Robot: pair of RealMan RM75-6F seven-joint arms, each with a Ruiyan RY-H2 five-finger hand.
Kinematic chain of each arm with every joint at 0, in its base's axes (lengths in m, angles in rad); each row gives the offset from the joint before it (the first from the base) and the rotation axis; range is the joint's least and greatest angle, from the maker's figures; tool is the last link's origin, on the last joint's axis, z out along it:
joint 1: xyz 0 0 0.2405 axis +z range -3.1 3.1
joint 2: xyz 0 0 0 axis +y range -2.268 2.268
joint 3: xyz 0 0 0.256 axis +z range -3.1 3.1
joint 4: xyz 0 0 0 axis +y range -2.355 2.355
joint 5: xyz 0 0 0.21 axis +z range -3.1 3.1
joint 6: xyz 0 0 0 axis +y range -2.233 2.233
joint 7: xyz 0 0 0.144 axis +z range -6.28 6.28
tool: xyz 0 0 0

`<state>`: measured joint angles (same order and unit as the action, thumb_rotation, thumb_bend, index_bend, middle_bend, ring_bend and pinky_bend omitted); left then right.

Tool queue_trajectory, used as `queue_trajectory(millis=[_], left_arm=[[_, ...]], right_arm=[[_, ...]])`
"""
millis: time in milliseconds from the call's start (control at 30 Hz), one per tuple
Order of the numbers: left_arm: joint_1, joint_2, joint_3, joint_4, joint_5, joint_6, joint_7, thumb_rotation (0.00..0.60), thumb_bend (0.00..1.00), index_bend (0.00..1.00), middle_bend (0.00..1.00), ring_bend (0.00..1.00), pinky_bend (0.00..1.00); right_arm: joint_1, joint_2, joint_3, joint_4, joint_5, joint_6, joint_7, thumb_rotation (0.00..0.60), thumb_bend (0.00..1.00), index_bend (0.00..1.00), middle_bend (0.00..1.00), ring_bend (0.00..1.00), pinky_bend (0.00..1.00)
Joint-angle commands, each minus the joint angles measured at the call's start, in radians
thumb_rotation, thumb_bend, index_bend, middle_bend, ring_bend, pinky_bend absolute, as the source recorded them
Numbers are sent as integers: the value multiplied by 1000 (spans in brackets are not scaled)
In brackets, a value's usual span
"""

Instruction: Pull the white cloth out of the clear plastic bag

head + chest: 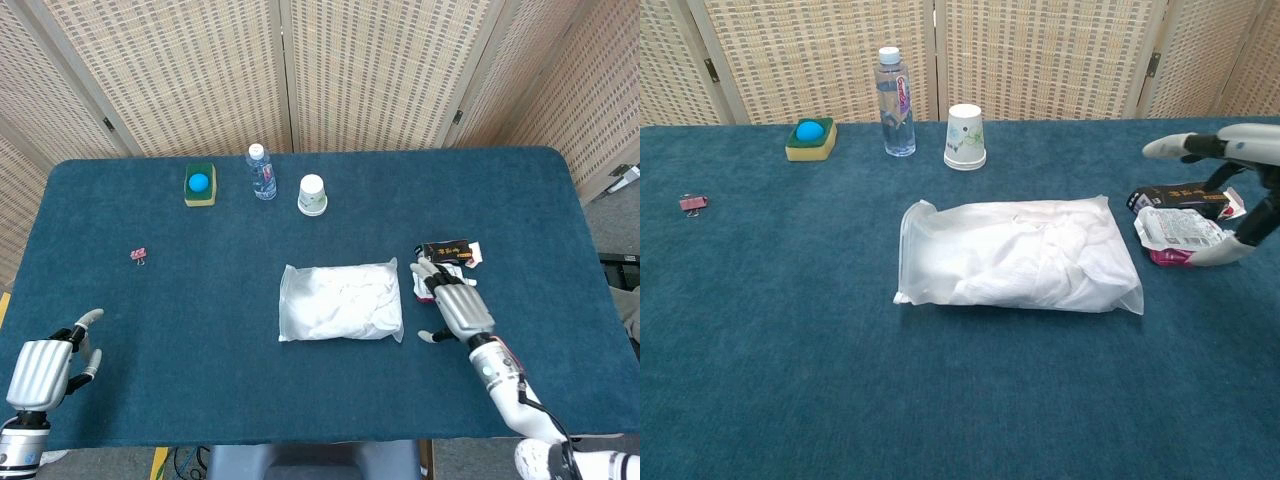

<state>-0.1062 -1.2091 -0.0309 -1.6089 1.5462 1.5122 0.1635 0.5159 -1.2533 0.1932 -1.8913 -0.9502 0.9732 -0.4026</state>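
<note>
The clear plastic bag (341, 302) (1018, 256) lies flat in the middle of the blue table, with the white cloth (350, 300) (1035, 260) bunched inside it. My right hand (455, 304) (1232, 190) hovers open just right of the bag, above the snack pouch, fingers spread and holding nothing. My left hand (45, 368) stays at the near left table edge, far from the bag, with its fingers apart; the chest view does not show it.
A white snack pouch (1180, 232) and a black box (445, 250) lie right of the bag under my right hand. At the back stand a water bottle (262, 172), an upturned paper cup (312, 195) and a sponge with a blue ball (200, 184). A pink clip (138, 255) lies left.
</note>
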Motion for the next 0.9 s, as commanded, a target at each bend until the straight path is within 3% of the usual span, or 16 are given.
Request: queue_trajectory(millis=[33, 467, 633, 700, 767, 833, 900], left_arm=[[1, -1, -1, -2, -3, 0, -2, 600, 436, 201, 648, 550, 792], [4, -2, 1, 4, -9, -4, -6, 600, 436, 204, 675, 562, 792], [6, -1, 3, 5, -10, -5, -6, 600, 436, 207, 683, 564, 792], [6, -1, 3, 6, -10, -3, -10, 600, 436, 209, 686, 564, 792], [7, -1, 4, 6, -7, -2, -11, 600, 436, 212, 690, 565, 792], [7, -1, 4, 6, -5, -1, -11, 600, 436, 217, 694, 567, 792], [7, -3, 4, 6, -1, 2, -10, 600, 436, 223, 700, 571, 792]], right_arm=[[62, -58, 10, 38, 62, -25, -59, 600, 0, 0, 0, 0, 198], [221, -211, -26, 153, 247, -47, -193, 600, 0, 0, 5, 0, 197], [271, -256, -35, 191, 310, -37, -238, 600, 3, 0, 97, 42, 234], [283, -269, -38, 204, 318, -38, -243, 600, 56, 0, 157, 106, 264], [296, -279, -43, 216, 319, -39, -248, 600, 172, 3, 230, 177, 315], [302, -289, -45, 227, 305, -29, -248, 600, 254, 49, 296, 242, 369], [302, -301, -47, 238, 270, -13, -235, 600, 334, 160, 386, 338, 466]])
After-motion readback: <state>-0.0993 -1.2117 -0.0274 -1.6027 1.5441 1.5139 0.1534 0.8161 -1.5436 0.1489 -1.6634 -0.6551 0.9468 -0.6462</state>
